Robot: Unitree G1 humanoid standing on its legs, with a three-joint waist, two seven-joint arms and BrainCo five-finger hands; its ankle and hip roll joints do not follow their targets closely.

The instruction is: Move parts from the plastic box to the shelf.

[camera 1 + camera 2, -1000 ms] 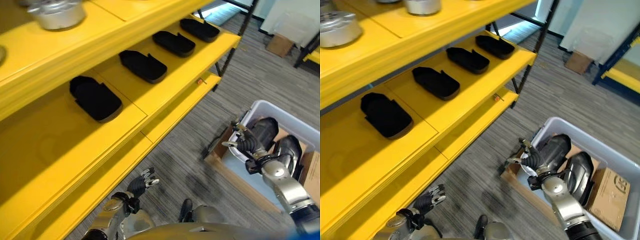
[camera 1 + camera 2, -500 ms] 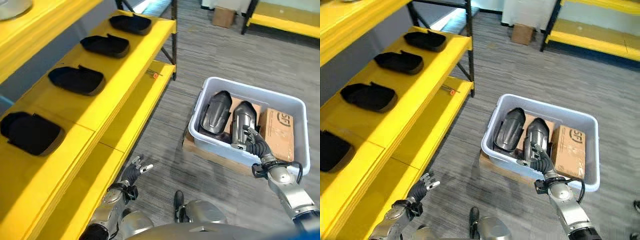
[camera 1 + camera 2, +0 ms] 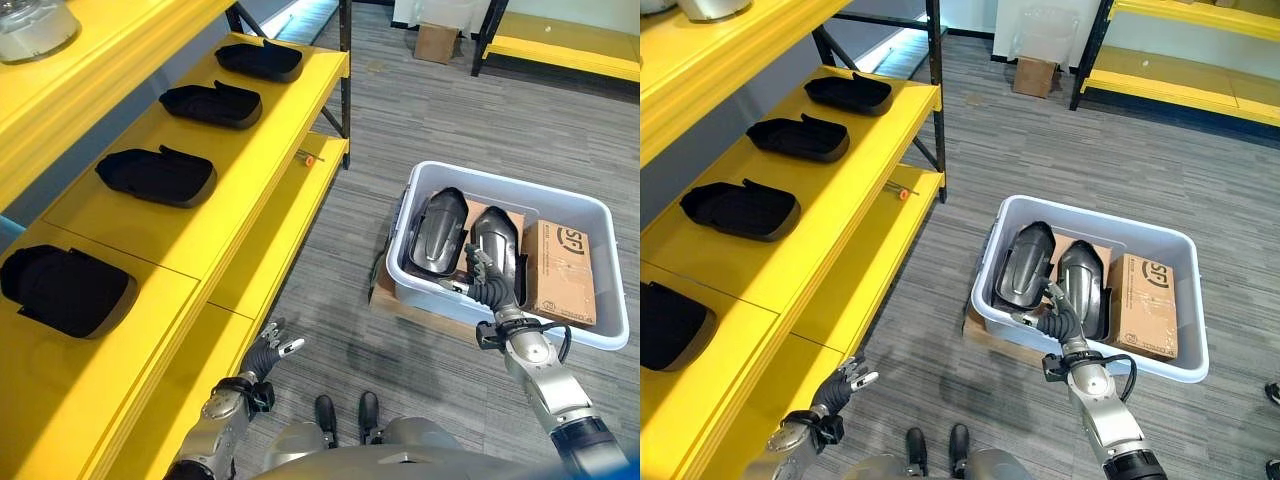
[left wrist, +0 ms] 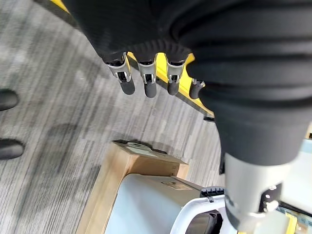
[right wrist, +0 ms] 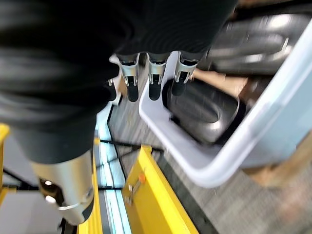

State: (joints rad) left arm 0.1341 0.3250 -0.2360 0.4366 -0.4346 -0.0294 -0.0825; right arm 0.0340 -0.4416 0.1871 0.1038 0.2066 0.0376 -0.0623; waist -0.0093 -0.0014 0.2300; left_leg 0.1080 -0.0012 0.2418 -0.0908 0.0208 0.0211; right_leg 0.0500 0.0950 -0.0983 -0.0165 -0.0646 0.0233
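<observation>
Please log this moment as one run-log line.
right hand open over plastic box | parts inside | left hand open, idle

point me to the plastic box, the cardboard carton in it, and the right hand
plastic box (image 3: 1095, 215): right eye view, far rim.
cardboard carton (image 3: 1148, 308): right eye view, top face.
right hand (image 3: 1062, 318): right eye view, back of hand, over box's near rim.

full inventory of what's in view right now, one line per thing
Plastic box: 1, pale grey, on the floor by the shelf.
Parts: 2, dark glossy, side by side in the box.
Cardboard carton: 1, brown, in the box beside the parts.
Shelf: 1, yellow, several tiers.
Trays: 4, black, in a row on the middle tier.
Metal piece: 1, silver, top tier.
Far cardboard box: 1, brown, on the floor.
Left hand: open, low by the shelf.
Right hand: open, at the box's near rim.
</observation>
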